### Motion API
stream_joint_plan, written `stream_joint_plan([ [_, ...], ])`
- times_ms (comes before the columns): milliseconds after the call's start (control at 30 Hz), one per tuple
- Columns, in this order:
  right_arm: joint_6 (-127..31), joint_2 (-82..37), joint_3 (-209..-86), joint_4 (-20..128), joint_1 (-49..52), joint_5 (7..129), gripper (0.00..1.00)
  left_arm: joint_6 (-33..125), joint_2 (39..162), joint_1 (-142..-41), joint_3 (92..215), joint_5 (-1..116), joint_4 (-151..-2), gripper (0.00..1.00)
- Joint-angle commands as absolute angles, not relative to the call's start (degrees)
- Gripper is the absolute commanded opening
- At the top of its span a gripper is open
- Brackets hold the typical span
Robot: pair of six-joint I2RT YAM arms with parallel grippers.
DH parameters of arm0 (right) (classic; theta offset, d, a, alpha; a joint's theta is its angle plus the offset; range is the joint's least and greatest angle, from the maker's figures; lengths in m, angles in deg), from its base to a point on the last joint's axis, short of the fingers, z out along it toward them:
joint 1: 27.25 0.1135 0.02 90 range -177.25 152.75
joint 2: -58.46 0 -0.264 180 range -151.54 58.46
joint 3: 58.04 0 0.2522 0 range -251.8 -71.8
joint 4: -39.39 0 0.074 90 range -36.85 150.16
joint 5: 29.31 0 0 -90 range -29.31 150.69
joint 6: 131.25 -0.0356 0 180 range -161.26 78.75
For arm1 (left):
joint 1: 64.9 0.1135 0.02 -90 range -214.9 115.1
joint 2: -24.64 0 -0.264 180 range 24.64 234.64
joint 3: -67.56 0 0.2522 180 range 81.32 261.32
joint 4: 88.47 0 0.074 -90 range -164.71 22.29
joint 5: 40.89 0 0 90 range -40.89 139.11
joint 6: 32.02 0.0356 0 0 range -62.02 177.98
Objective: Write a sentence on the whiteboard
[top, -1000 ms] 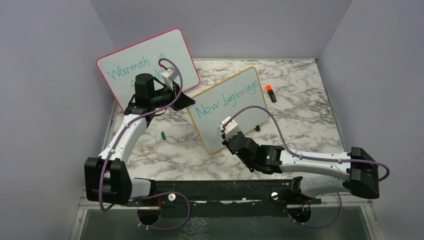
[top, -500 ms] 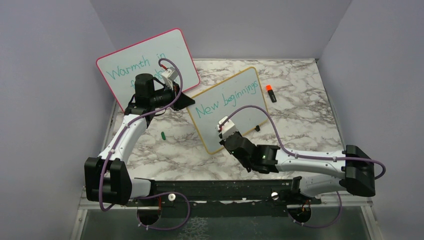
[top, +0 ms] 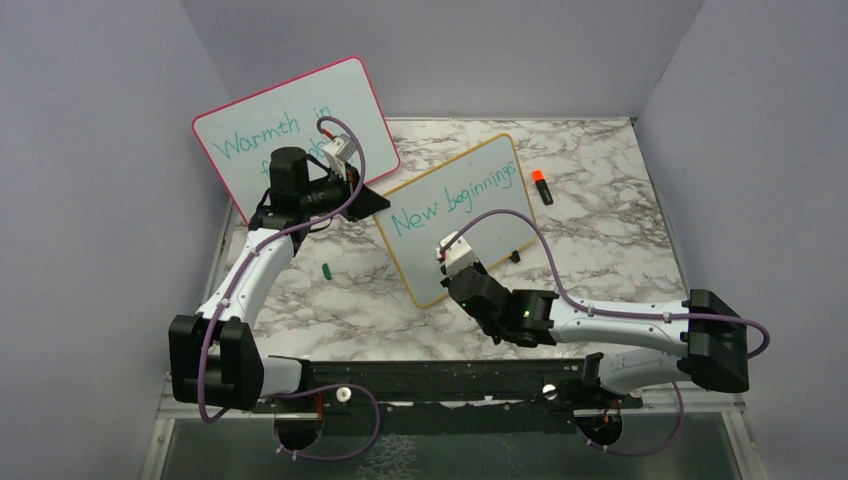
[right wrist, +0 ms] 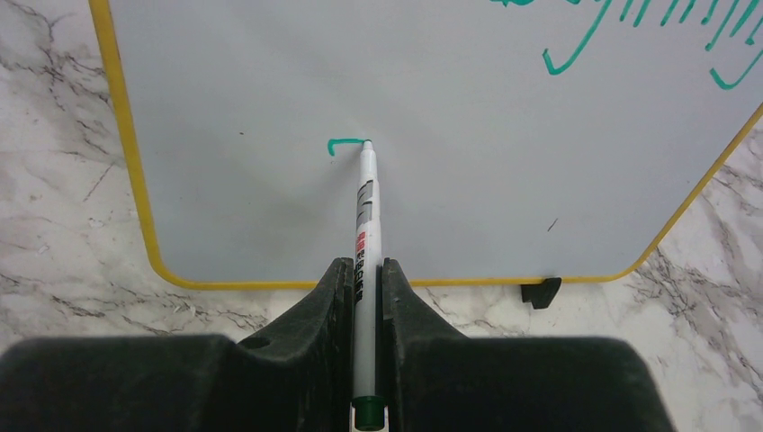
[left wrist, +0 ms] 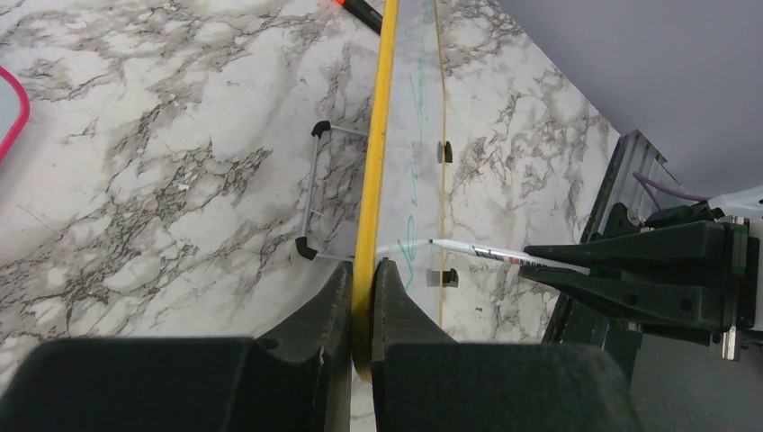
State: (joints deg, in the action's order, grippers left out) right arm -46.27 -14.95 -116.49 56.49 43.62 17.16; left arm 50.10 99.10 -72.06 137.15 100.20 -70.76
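**Marker tip on whiteboard, 2nd line barely begun**

The whiteboard (top: 480, 228), yellow-framed, stands tilted at mid-desk w/ its writing face toward the arms. The sentence (top: 455, 198) reads "New beginnings" in teal, one slanted line across the board's upper part. Below it, in the board's lower left part, a short teal hook (right wrist: 346, 141) is the only other mark.

A marker (right wrist: 367, 211), white barrel w/ green rear end, has its tip on the board at the right end of that hook. R jaws are clamped on the marker barrel and point at the board face from its near side. L jaws are closed tight on the board's yellow frame (left wrist: 367, 180) at its left edge, one finger on each side, seen edge-on in the L wrist view.

Behind the board a wire stand (left wrist: 310, 198) w/ black tips rests on the marble desk (top: 610, 240). A black foot (right wrist: 540, 292) sits under the board's bottom edge.

Further out:
- A pink-framed board (top: 300, 115) reading "Warmth in" stands behind & left of the whiteboard, partly hidden by the L arm (top: 250, 270).
- A small green piece (top: 327, 269) lies on the desk left of the whiteboard.
- An orange-tipped black marker (top: 541, 186) lies just right of it.
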Motion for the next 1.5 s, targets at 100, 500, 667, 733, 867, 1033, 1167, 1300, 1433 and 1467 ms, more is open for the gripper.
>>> stream_joint_plan([
  [100, -47.7, -15.3, -117.8, 58.1, 43.8, 12.6, 0.0, 54.2, 99.6, -72.0, 135.5, 92.2, -68.6, 0.0],
  [500, -45.3, -10.8, -117.1, 54.9, 43.8, 19.2, 0.0, 54.2, 99.6, -72.1, 135.5, 92.1, -68.5, 0.0],
  [667, -44.8, -12.8, -118.3, 54.8, 43.8, 19.0, 0.0, 54.2, 99.5, -72.0, 135.5, 92.2, -68.5, 0.0],
  [733, -44.7, -13.3, -118.5, 54.6, 43.7, 19.2, 0.0, 54.3, 99.5, -72.1, 135.4, 92.1, -68.5, 0.0],
  [867, -44.6, -14.4, -118.8, 54.7, 43.4, 19.0, 0.0, 54.2, 99.5, -72.0, 135.5, 92.1, -68.5, 0.0],
  [1033, -44.6, -14.8, -118.8, 53.7, 43.2, 19.4, 0.0, 54.3, 99.4, -72.1, 135.5, 92.2, -68.5, 0.0],
  [1167, -44.4, -15.0, -118.9, 53.7, 42.9, 19.5, 0.0, 54.2, 99.4, -72.0, 135.5, 92.3, -68.5, 0.0],
  [1300, -44.4, -15.4, -119.0, 53.7, 42.5, 19.8, 0.0, 54.2, 99.5, -72.0, 135.5, 92.3, -68.5, 0.0],
  [1433, -44.6, -15.9, -119.0, 53.9, 42.1, 20.2, 0.0, 54.2, 99.4, -72.0, 135.5, 92.3, -68.5, 0.0],
  [1467, -44.7, -15.9, -119.0, 54.3, 42.1, 20.4, 0.0, 54.2, 99.5, -72.1, 135.5, 92.4, -68.5, 0.0],
])
